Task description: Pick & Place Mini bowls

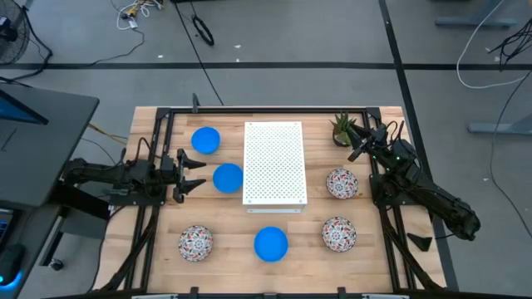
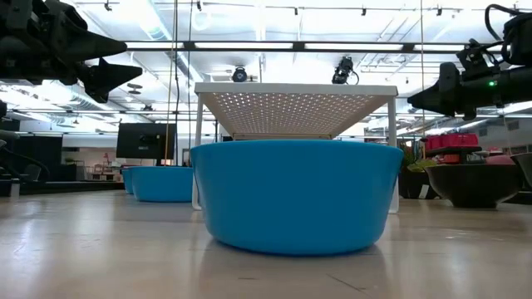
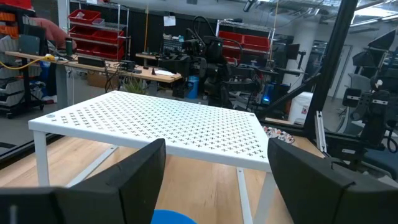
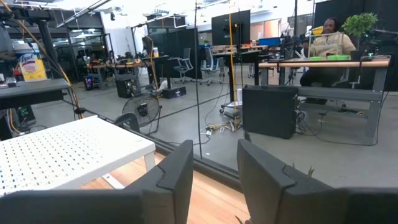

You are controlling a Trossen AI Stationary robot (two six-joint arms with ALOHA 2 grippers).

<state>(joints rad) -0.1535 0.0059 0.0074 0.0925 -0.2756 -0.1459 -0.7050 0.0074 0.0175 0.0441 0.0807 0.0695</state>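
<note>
Closest to your low camera sits a blue bowl [image 2: 299, 197], the one at the front centre of the table [image 1: 158, 241] in the high view [image 1: 271, 243]. You have two more blue bowls left of the white perforated board [image 1: 275, 163]: one near the back [image 1: 205, 139], one just beside the board's left edge [image 1: 227, 178]. Three patterned bowls: front left [image 1: 195, 242], front right [image 1: 338, 232], and one right of the board [image 1: 341, 183]. Your left gripper [image 1: 199, 174] hovers just left of the middle blue bowl, fingers spread wide, nothing between them; its wrist view shows that bowl's rim [image 3: 175, 217] low between the fingers [image 3: 134, 180]. Your right gripper [image 1: 357, 143] is raised at the back right, beside the small green plant [image 1: 342, 128], jaws partly apart, a narrow gap, holding nothing; its wrist view looks past the board's corner [image 4: 68, 152] into the room, where a person sits at a desk [image 4: 326, 40].
</note>
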